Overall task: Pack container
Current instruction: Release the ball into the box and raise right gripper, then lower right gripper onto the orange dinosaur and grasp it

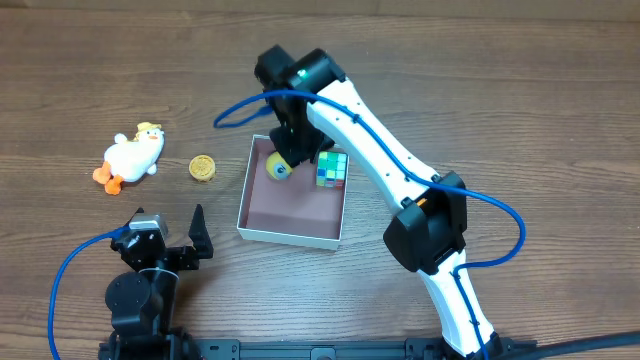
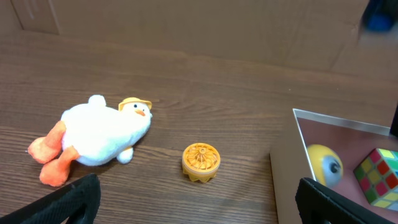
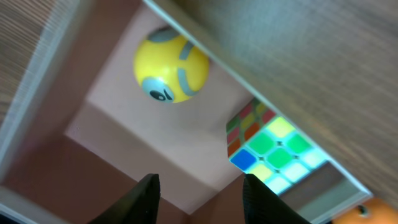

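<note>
The white-walled container point(image 1: 290, 210) is sitting at the middle of the wooden desk point(image 1: 500, 100), its pinkish-brown floor facing up. Inside it, a yellow ball point(image 3: 171, 67) and a multicoloured puzzle cube point(image 3: 270, 149) are lying near the far wall, close together but not touching. The right tool point(image 3: 200, 186) is hanging over the container's far end, above the gap between the ball and the cube, with its two dark fingers spread apart and gripping nothing. The left tool point(image 2: 199, 199) is waiting low at the near left of the desk, well apart from the container, its fingers also spread wide and holding nothing. To the container's left, a white plush duck point(image 1: 130, 158) with orange feet is lying on its side, and a small orange disc point(image 1: 203, 168) is resting between the duck and the container wall.
</note>
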Tool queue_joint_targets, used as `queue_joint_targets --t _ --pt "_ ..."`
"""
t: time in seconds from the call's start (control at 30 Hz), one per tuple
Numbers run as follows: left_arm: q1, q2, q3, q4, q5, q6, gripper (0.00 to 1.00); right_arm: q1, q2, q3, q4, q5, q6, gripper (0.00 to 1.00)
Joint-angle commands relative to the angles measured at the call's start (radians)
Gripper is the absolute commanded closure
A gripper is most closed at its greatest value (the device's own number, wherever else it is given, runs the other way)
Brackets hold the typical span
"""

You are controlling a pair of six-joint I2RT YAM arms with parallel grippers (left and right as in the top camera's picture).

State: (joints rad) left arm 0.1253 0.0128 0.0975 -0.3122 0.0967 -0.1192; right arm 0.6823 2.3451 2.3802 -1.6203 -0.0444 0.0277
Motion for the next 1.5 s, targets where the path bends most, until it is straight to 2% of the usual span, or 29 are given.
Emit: queue_joint_targets --t 0.0,0.07,0.4,0.63,0.73,0.8,0.97,1.07,1.17,1.27,1.47 --pt "0.006 -0.006 -0.003 0.002 0.0 0.023 0.0 -0.005 -0.005 0.159 -0.05 0.043 -0.002 0.54" --pt "0.006 -0.006 -0.003 0.002 0.0 0.023 0.0 -0.012 -0.005 0.204 -0.074 0.047 -0.002 0.52" --pt "0.006 -0.006 -0.003 0.002 0.0 0.023 0.0 -0.117 -0.007 0.206 -0.074 -0.025 0.002 0.53" --pt "0.006 -0.006 -0.003 0.002 0.0 0.023 0.0 -0.288 -0.007 0.206 -0.074 -0.149 0.002 0.53" --pt "0.006 -0.006 -0.003 0.002 0.0 0.023 0.0 -0.354 -0.007 0.206 -0.069 -0.151 0.005 0.5" --pt "0.006 -0.006 -0.003 0.002 0.0 0.023 0.0 -0.403 -0.007 0.2 -0.056 -0.12 0.058 0.46" --pt "0.006 -0.006 -0.003 0.002 0.0 0.023 0.0 -0.503 -0.007 0.165 -0.059 -0.11 0.085 0.48" --pt "0.006 -0.006 -0.003 0.002 0.0 0.023 0.0 -0.52 -0.007 0.126 -0.074 -0.095 0.08 0.48" --pt "0.006 -0.006 -0.003 0.002 0.0 0.022 0.0 -0.523 -0.007 0.119 -0.072 0.003 0.081 0.47" --pt "0.006 -0.006 -0.003 0.002 0.0 0.023 0.0 -0.527 -0.018 0.126 -0.074 -0.005 0.088 0.47" --pt "0.006 -0.006 -0.003 0.002 0.0 0.023 0.0 -0.529 -0.141 0.126 -0.074 0.0 0.1 0.42"
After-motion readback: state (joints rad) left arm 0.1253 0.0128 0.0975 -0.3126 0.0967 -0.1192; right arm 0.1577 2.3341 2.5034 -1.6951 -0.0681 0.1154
